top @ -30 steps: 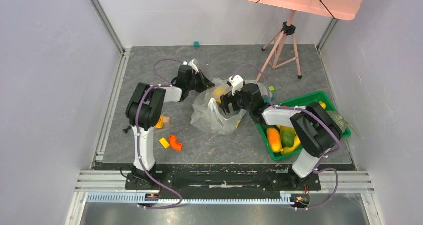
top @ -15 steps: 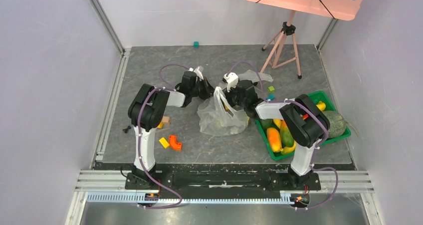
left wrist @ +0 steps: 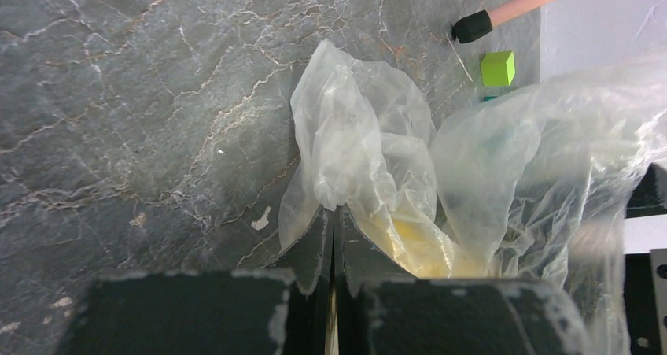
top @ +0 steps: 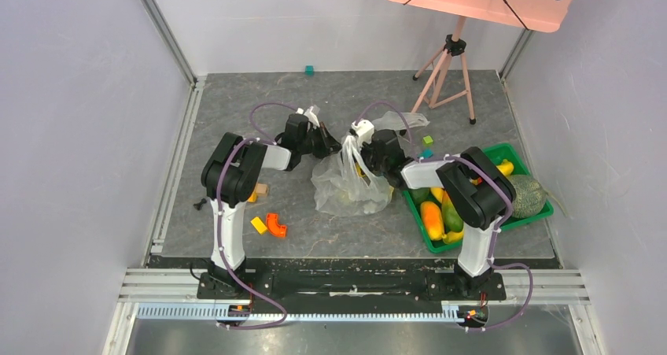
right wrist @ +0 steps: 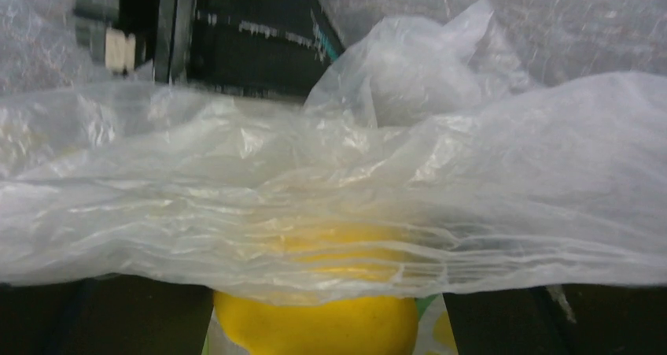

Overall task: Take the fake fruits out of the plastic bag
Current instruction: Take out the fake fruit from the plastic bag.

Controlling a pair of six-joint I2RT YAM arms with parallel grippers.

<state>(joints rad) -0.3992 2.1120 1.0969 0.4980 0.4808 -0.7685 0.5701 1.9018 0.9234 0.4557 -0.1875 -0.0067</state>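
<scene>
- Jaws: the left gripper (left wrist: 333, 213) is clenched on a fold of the thin transparent plastic bag (top: 346, 186). The right gripper (top: 363, 146) straddles a glossy yellow toy fruit (right wrist: 315, 327) under film; it is open, not gripping.
- The bag sits mid-counter.
- Step in hand: extracting the fruit. The next move likely calls for drawing it clear of the film.

You see a clear, whitish plastic bag (top: 350, 188), a yellow fruit (right wrist: 315, 327), a green tray (top: 525, 220) and a grey, pale-veined tabletop (left wrist: 118, 95).

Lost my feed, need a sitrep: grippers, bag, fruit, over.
Left gripper pinched shut on plastic bag. Right gripper at the bag, open. Yellow fruit close under its camera, bag film draped across it.
</scene>
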